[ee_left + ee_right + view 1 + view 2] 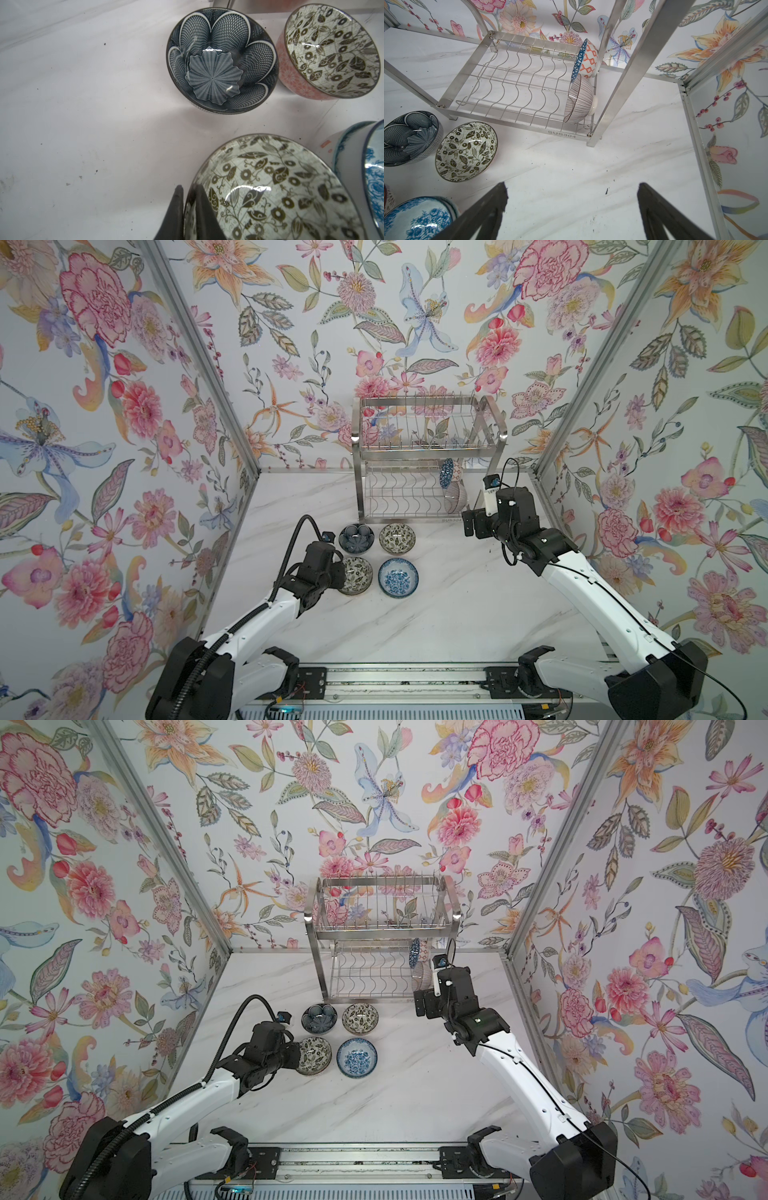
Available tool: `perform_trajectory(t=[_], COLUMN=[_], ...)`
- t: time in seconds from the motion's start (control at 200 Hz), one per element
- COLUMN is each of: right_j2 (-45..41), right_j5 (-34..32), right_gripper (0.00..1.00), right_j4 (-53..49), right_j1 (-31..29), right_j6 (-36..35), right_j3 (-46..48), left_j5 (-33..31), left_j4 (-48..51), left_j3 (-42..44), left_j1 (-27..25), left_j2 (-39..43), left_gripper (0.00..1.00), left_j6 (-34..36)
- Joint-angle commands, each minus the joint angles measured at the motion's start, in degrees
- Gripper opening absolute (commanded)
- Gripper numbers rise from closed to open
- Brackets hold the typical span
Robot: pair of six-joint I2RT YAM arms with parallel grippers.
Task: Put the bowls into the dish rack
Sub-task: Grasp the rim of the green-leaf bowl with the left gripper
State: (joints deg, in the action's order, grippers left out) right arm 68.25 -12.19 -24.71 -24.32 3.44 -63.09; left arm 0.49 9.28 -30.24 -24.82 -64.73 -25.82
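Left gripper [188,186] is clamped on the rim of the near leaf bowl [359,574], one finger inside and one outside, a thin pinch. That bowl sits on the table [436,614] in a group of four: blue bowl [398,577] just beside it, petal bowl [356,537] and far leaf bowl [397,536] behind. Right gripper [572,188] is spread wide over bare table by the rack [561,134] front corner and holds nothing. Striped bowl [580,99] and orange bowl [589,59] already stand on edge at the right end of the lower tier.

Risks:
- Glazed rim, one-sided pinch — the bowl likely tips or slips out on lift.
- A swing could clip the blue bowl.
- On the way in it may hit the front band or upper tier, or knock the two standing bowls.
- The right arm sits near that end — the arms could collide.
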Motion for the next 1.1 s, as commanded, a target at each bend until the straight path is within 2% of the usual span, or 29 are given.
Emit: perform_trajectory(t=[0.0, 0.325, 0.826, 0.971, 1.091], right_j2=[0.31, 0.09, 0.13, 0.24, 0.31], right_j5=[0.32, 0.40, 0.41, 0.58, 0.66], right_gripper=[0.99, 0.99, 0.99, 0.99, 0.99], right_j4=[-0.87, -0.89, -0.87, -0.84, -0.82], right_j1=[0.32, 0.49, 0.75, 0.75, 0.76], right_j6=[-0.54, -0.54, -0.54, -0.62, -0.56], right_j3=[-1.12, -1.08, -0.98, -0.98, -1.02], left_j5=[-0.04, -1.14, -3.39, -3.53, -3.43], left_j4=[0.72, 3.03, 6.48, 7.13, 7.67], left_j3=[0.25, -1.12, -4.08, -4.24, -4.48], left_j1=[-0.50, -0.51, -0.52, -0.50, -0.47], left_j2=[-0.07, 2.22, 4.48, 4.55, 4.56], left_gripper=[0.10, 0.00, 0.00, 0.17, 0.28], left_j6=[0.48, 0.85, 2.42, 2.69, 2.70])
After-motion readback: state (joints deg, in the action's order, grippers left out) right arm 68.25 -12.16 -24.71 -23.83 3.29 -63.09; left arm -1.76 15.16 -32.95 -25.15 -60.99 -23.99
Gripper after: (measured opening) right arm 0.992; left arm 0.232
